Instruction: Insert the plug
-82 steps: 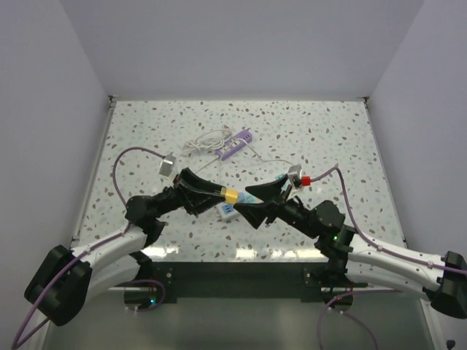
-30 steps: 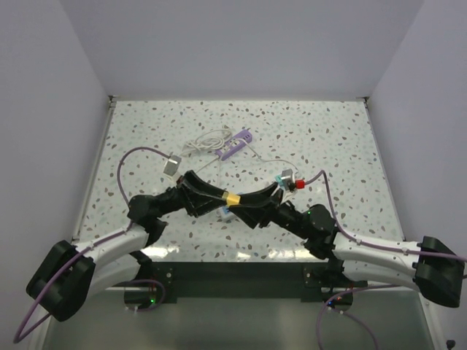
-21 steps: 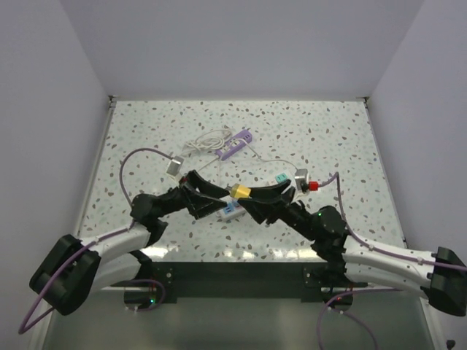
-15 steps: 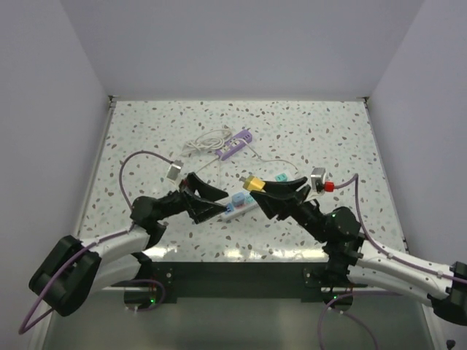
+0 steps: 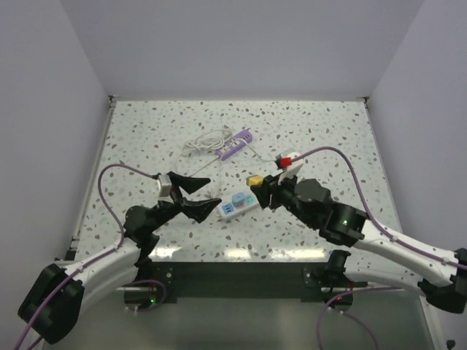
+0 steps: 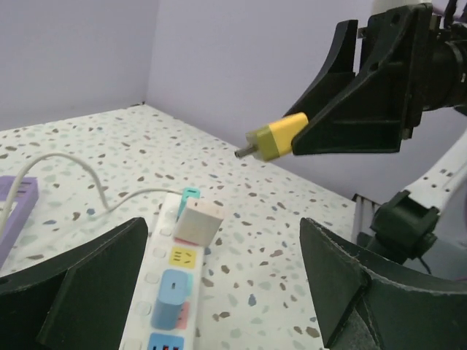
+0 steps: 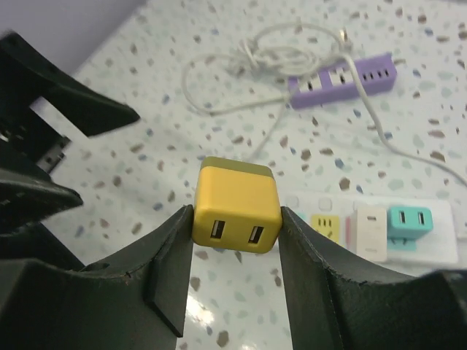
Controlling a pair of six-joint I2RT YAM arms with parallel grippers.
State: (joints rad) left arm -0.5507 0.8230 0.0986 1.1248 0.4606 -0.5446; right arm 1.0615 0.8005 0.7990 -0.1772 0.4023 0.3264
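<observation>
Carry step: the right pincer (image 5: 261, 188) is clamped on the yellow cube-shaped plug (image 7: 237, 206), held in the air near the white plastic power strip (image 5: 241, 204). The left pincer (image 5: 204, 192) stands apart beside the strip. Next: point the prongs down over a seemingly free socket, then press.

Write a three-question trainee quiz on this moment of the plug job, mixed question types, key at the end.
1. True or false: the left gripper is open and holds nothing.
2. What does the right gripper hold? A) a yellow plug B) a purple cable C) nothing
3. Fill in: the teal plug sits in the ____ power strip.
Key: 1 true; 2 A; 3 white.
</observation>
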